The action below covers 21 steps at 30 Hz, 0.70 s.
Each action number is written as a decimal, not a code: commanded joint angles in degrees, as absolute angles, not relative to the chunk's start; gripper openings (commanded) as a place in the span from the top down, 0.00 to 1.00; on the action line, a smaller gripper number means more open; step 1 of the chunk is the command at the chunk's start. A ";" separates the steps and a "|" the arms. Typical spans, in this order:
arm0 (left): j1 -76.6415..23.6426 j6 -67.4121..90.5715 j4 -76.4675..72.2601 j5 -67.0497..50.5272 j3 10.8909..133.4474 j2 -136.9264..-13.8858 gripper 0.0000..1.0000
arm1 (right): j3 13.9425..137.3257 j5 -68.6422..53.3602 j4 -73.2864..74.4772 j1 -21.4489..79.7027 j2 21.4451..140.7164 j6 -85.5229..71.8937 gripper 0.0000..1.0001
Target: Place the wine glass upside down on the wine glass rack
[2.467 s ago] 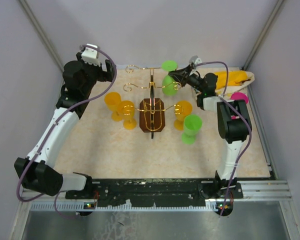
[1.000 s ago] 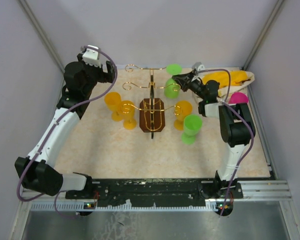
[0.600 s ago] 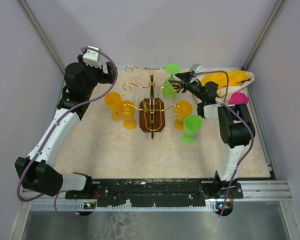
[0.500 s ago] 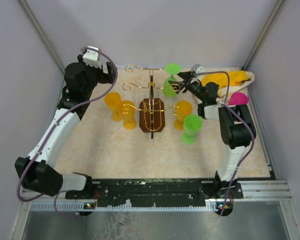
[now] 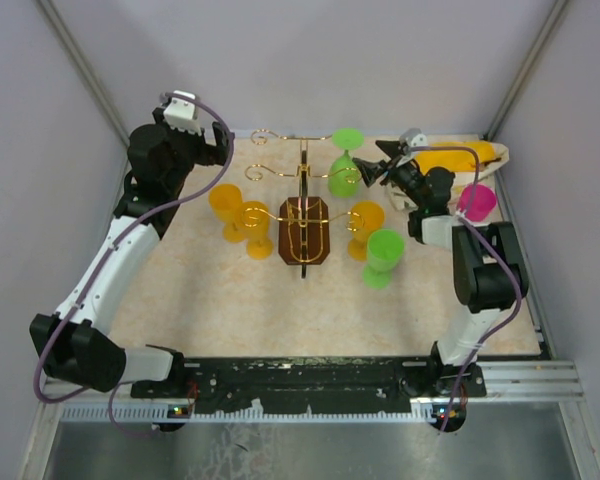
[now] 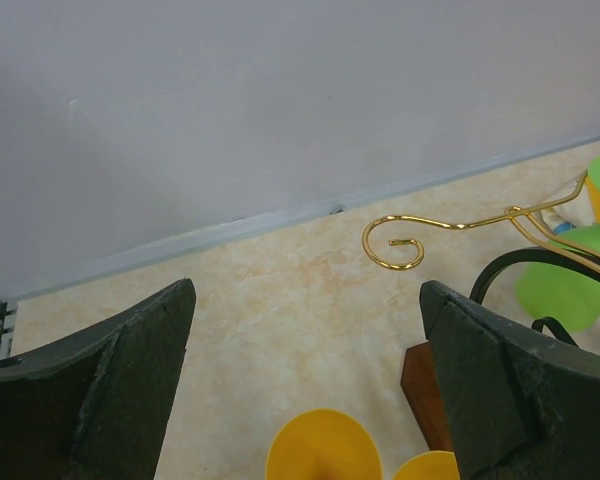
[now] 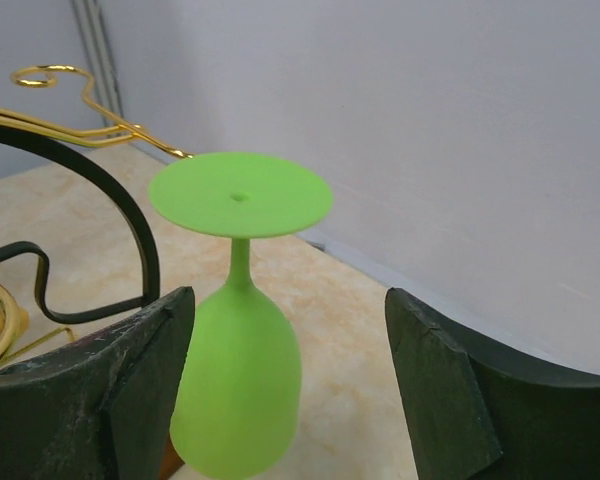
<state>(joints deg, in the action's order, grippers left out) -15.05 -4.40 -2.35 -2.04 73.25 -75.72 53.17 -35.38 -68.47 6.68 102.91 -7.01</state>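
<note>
A green wine glass (image 5: 343, 176) hangs upside down, foot up, at the right end of an arm of the wine glass rack (image 5: 303, 228), a gold wire stand on a brown wooden base. In the right wrist view the glass (image 7: 237, 385) hangs free in front of my left finger (image 7: 130, 390). My right gripper (image 5: 373, 165) is just right of it, open (image 7: 290, 400) and holding nothing. My left gripper (image 5: 218, 146) hovers high at the back left, open (image 6: 305, 390) and empty, above a yellow glass (image 6: 325, 448) and facing a rack loop (image 6: 398, 246).
Two yellow glasses (image 5: 238, 215) stand left of the rack base. Another yellow glass (image 5: 365, 220) and a green one (image 5: 383, 256) stand to its right. A pink glass (image 5: 477, 200) and a white cloth with something yellow (image 5: 460, 157) on it sit at the back right, by the walls.
My right gripper has opened, let go of the green glass and drawn back to the right. The glass stays hanging on the rack. The left arm has barely moved.
</note>
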 commanded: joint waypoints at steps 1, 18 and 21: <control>-14.67 -2.94 -1.93 -2.51 75.50 -76.43 0.01 | 51.23 -31.02 -64.29 6.17 96.71 -1.03 0.22; -14.33 -1.15 7.91 4.48 82.84 -81.91 0.01 | 56.15 5.06 -17.01 5.58 73.93 10.41 0.13; -14.32 -0.58 8.39 5.53 82.75 -82.15 0.01 | 58.65 4.17 -9.61 5.63 72.41 9.49 0.10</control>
